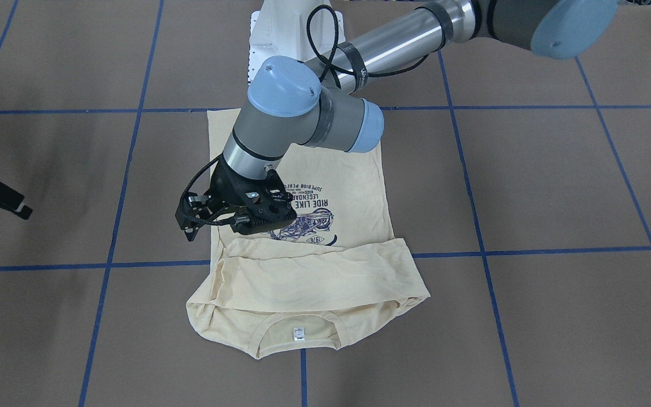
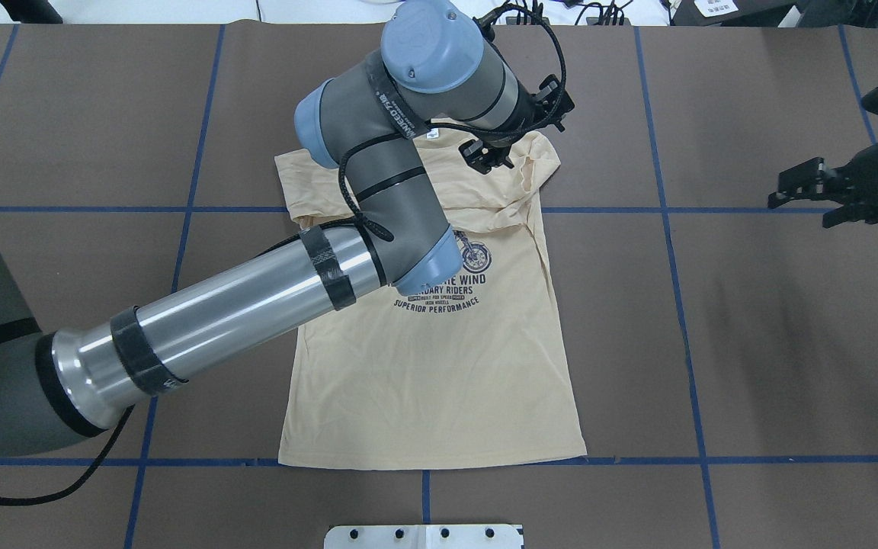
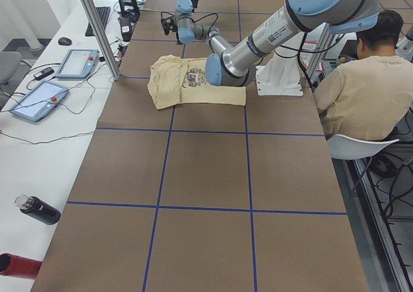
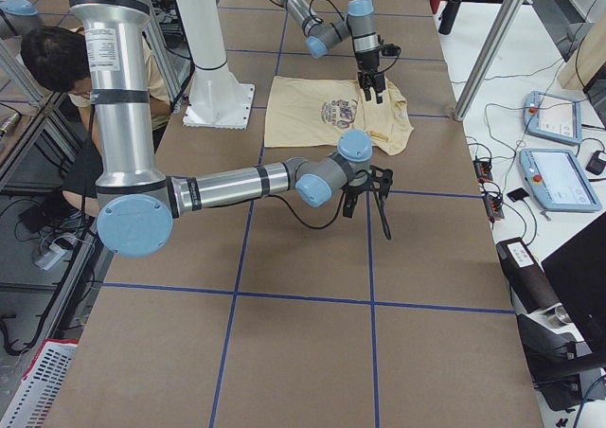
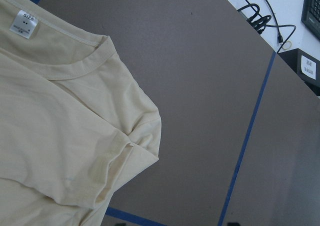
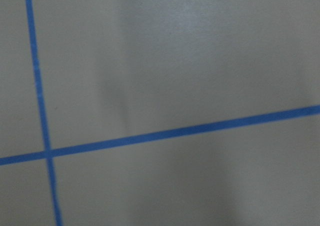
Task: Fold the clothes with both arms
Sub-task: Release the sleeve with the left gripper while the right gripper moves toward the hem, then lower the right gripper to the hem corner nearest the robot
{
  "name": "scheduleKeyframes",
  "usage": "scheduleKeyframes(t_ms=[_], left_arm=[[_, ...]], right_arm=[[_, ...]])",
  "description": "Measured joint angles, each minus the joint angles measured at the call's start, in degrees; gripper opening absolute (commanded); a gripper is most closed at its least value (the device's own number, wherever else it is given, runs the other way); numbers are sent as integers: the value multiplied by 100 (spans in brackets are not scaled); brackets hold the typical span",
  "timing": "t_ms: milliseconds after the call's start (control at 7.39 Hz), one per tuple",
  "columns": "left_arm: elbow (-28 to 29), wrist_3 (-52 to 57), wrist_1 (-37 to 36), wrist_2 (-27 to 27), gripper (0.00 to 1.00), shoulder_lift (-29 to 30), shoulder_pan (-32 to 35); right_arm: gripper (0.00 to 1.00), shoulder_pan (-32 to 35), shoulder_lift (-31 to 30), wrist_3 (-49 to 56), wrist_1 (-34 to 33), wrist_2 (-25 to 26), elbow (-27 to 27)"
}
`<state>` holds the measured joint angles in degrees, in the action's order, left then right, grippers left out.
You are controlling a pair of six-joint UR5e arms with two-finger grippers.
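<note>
Pale cream long-sleeved thin-fabric T-shirt [image 2: 431, 381] lies flat, print up, at middle of brown blue-taped table [image 2: 751, 343]. Hem toward robot-side edge; collar and white neck label [image 1: 298, 333] toward opposite edge. Sleeves folded across chest in band [image 1: 314, 277] beside collar. Black left gripper [image 2: 487, 155] points down over that band, near shirt's shoulder on robot's right. Fingers parted, nothing between them; no contact with cloth. Black right gripper [image 2: 809, 200] over bare table, well apart from shirt, toward right end. Fingers spread, empty.
</note>
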<state>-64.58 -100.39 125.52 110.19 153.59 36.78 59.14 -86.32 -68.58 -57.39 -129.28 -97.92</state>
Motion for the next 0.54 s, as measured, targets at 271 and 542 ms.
scheduleKeyframes(t_ms=[271,542], left_arm=[[-1603,580,-557,140,85,-1147,50],[-2498,1077,-682,229,86,-1977,191]], right_arm=[[100,-1599,-49,-2471,430,1320,-905],[99,-3033,-55,-3999,30,2585,-1638]])
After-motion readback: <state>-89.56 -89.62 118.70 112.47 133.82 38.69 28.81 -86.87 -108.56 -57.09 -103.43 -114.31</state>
